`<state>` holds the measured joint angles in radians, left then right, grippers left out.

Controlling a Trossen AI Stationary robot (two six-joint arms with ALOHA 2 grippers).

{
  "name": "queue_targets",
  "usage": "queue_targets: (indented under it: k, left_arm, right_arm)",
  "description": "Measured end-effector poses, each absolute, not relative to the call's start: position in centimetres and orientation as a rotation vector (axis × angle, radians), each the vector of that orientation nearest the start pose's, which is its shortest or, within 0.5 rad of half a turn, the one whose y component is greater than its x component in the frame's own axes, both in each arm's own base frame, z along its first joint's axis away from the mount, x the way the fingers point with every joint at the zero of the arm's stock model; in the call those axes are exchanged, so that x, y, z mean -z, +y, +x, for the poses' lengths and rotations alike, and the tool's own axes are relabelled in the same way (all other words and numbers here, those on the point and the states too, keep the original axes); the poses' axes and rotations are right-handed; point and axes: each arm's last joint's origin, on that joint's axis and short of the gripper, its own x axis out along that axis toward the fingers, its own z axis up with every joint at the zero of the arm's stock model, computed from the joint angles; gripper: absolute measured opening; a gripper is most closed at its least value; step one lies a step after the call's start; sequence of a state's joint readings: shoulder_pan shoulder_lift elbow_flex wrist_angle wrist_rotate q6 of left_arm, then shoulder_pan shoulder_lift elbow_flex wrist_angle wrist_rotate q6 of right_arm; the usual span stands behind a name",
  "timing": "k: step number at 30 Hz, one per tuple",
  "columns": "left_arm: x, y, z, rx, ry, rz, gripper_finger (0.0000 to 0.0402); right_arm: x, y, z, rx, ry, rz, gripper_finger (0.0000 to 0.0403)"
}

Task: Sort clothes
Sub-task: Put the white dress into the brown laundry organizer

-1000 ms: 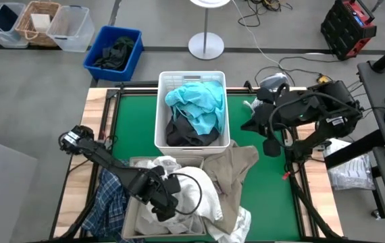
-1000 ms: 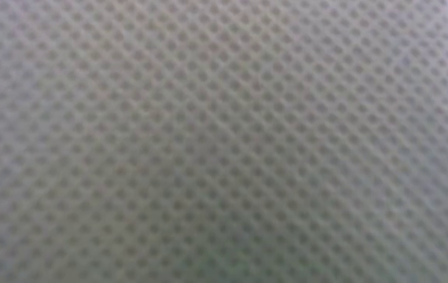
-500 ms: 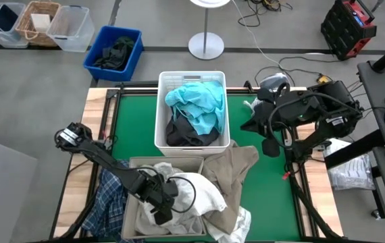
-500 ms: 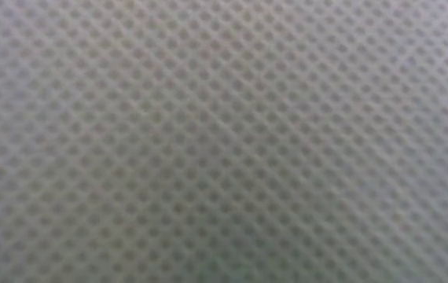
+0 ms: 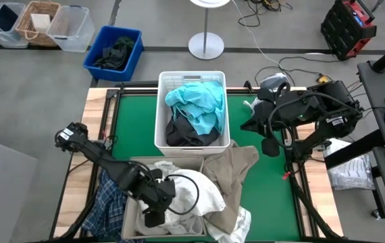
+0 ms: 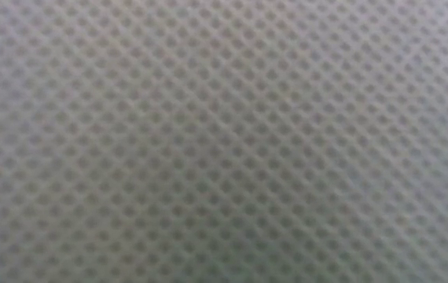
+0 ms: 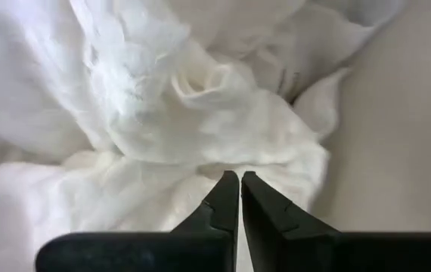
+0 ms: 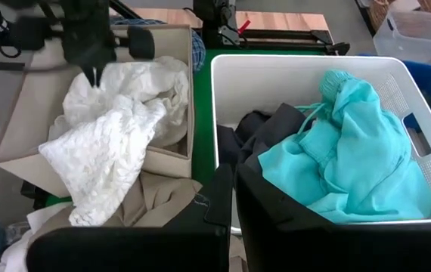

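Observation:
My left gripper (image 7: pixel 240 177) hangs over the beige box (image 5: pixel 130 202) at the table's near left, shut and empty above a white lacy garment (image 8: pixel 106 143). That garment lies heaped in the box with other white clothes and hangs over the box's right wall. A teal garment (image 5: pixel 196 101) and a dark grey one (image 5: pixel 189 135) lie in the white basket (image 5: pixel 160 115). A beige garment (image 5: pixel 236 169) lies on the green mat, and the plaid shirt (image 5: pixel 108 199) lies left of the box. My right gripper (image 5: pixel 271 147) waits shut and empty at the table's right. My left gripper holds nothing between its two fingertips, coming from above and pointing down. The cloth lies loose below the fingers (image 8: pixel 93 75). The rest of the garment lies slack in the box and over its wall.
A blue bin (image 5: pixel 132 37) with dark green cloth stands on the floor beyond the table's far left, beside clear tubs. A lamp base (image 5: pixel 206 46) stands behind the basket. A white dotted surface fills the low view (image 6: pixel 224 141).
My left gripper has gone a little toward the table's left and near edges over the beige box, staying shut. The white garment still lies heaped in the box and over its right wall.

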<state>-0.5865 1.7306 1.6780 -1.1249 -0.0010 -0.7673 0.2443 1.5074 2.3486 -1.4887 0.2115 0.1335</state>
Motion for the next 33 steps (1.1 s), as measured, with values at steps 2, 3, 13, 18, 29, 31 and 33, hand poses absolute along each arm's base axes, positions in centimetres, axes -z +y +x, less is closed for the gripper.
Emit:
queue_targets:
  k: [2, 3, 13, 18, 29, 31, 33]
  left_arm:
    - [-33.8, -19.1, 28.8, 0.072, 1.220, -0.294, 0.0000]
    - [-34.4, -19.1, 28.9, 0.086, 1.189, -0.269, 0.0000]
    - [-36.6, -16.4, 32.5, 0.002, 0.922, -0.081, 0.0008]
    - [-35.7, -16.6, 33.9, 0.082, 0.896, -0.053, 0.0057]
    - [-31.9, -16.9, 35.9, -0.028, 0.957, 0.066, 0.0169]
    - [-31.4, -17.0, 36.2, -0.031, 0.972, 0.070, 0.0165]
    - [-31.0, -17.1, 36.3, -0.038, 0.983, 0.065, 0.0148]
  right_arm:
    - [-53.2, 4.2, 19.4, 0.012, 0.632, -0.014, 0.0012]
    - [-53.2, 4.2, 19.4, 0.011, 0.632, -0.016, 0.0012]
    - [-53.2, 4.2, 19.5, 0.005, 0.627, -0.035, 0.0012]
    - [-53.2, 4.2, 19.5, 0.005, 0.627, -0.029, 0.0012]
    - [-53.2, 4.3, 19.5, -0.002, 0.629, -0.025, 0.0012]
    - [-53.2, 4.3, 19.5, -0.002, 0.630, -0.025, 0.0012]
    - [-53.1, 4.3, 19.5, -0.002, 0.631, -0.028, 0.0012]
